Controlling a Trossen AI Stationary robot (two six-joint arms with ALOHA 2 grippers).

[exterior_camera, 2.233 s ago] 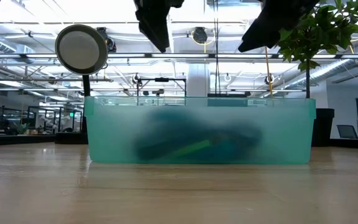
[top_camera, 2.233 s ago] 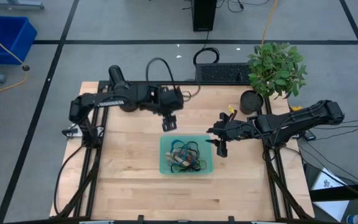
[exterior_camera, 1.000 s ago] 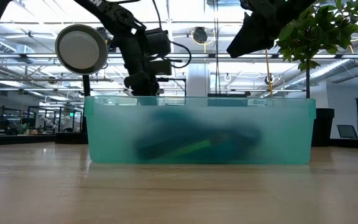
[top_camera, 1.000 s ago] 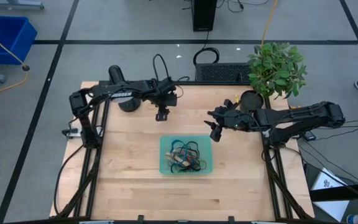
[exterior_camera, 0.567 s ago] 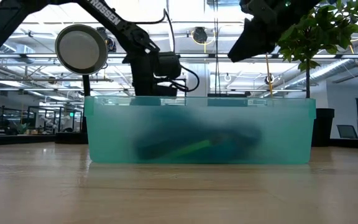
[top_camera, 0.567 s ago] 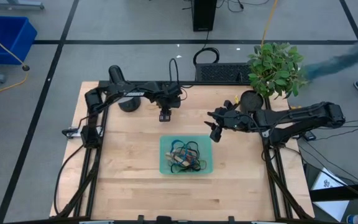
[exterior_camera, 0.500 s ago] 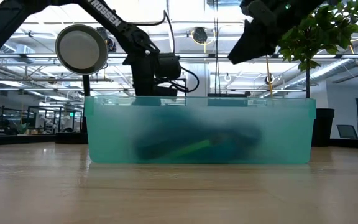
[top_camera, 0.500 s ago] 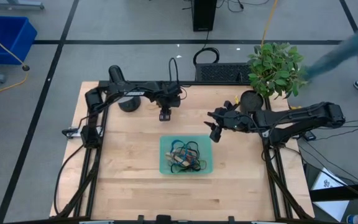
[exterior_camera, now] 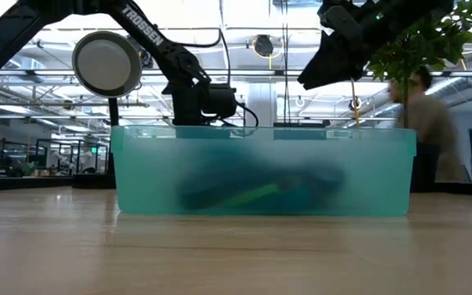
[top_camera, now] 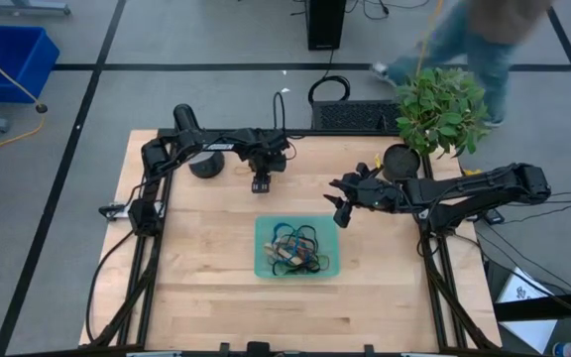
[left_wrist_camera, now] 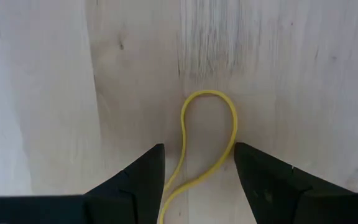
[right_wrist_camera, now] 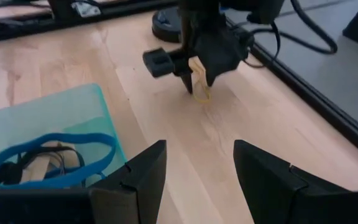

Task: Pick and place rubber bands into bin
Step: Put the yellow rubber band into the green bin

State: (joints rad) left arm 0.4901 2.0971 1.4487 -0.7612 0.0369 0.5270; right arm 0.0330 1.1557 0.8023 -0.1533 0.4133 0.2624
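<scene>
Overhead, the left pincer [top_camera: 261, 184] is down at the table behind the bin [top_camera: 263, 264], which is holding rubber bands [top_camera: 295, 248]. Seen from the left wrist, its fingers are standing open, straddling a yellow band [left_wrist_camera: 209, 138] on the table [left_wrist_camera: 42, 93]. Meanwhile the right pincer [top_camera: 340, 213] is waiting open beside the bin.

The only text that can be read is the white brand word "TROSSEN" on the left arm [exterior_camera: 142, 27], printed along its dark upper link in the low view. In the high view the same arm [top_camera: 216, 147] carries a small light marking, but it is too small to read. The bin [exterior_camera: 262, 170], the table [top_camera: 206, 288] and the other things in the pictures show no readable letters, numbers or signs.
</scene>
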